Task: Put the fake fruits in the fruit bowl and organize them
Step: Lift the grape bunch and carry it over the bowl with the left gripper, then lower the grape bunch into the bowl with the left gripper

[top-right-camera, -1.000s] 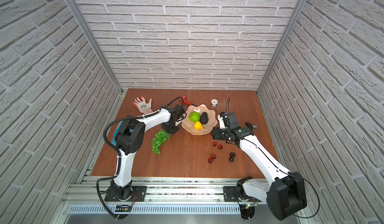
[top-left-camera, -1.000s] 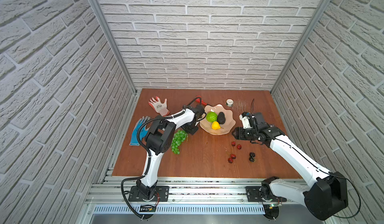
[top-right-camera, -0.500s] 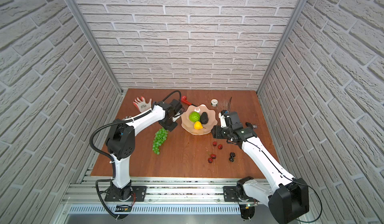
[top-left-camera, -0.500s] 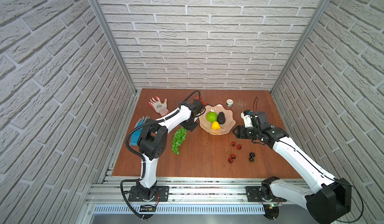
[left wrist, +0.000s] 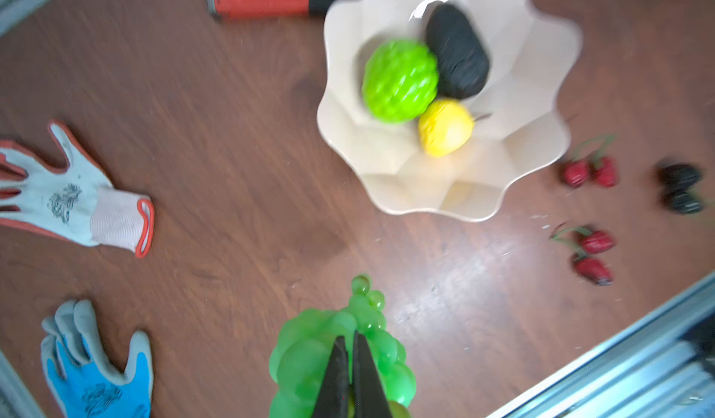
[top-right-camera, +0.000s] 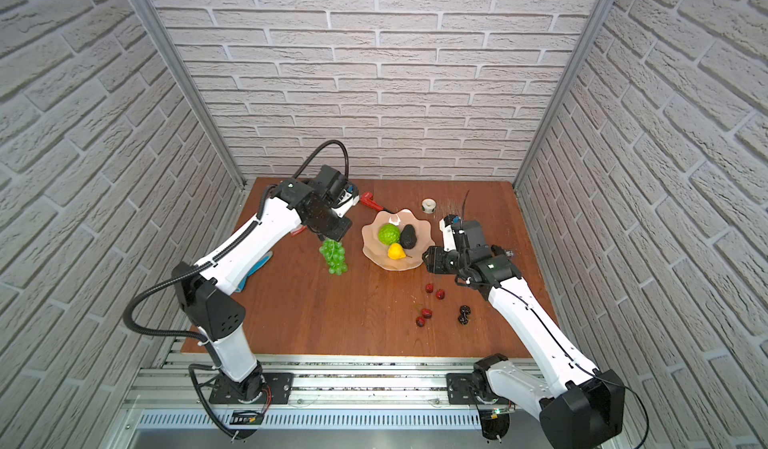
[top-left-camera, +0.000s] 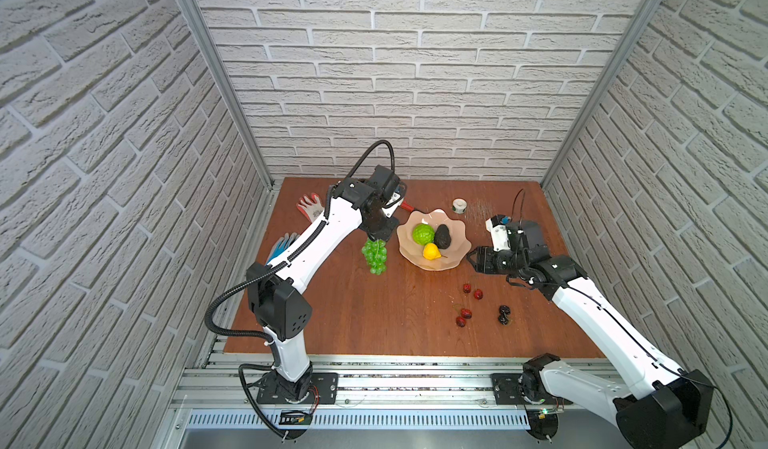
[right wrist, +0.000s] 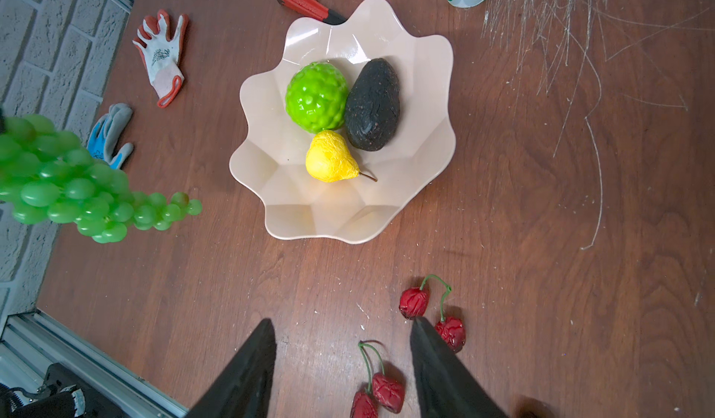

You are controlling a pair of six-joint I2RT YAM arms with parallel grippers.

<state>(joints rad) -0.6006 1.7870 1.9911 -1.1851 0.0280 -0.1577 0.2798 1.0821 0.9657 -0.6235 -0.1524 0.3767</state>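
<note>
Your left fingers (left wrist: pixel 336 377) pinched together on top of green grape bunch (top-left-camera: pixel 375 256), dangling just left of fruit bowl (top-left-camera: pixel 455 255). Likely light, floppy, prone to swing; top grip suits. Right fingers (right wrist: pixel 247 365) apart, empty, above red cherry pairs (right wrist: pixel 381 391) on counter (top-left-camera: pixel 374 309).

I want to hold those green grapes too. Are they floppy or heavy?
Probably floppy: the green grape bunch dangles from the left gripper, tapering downward. Likely light, since a thin pinch at its top holds it. Its glossy grapes might be slippery.
</note>
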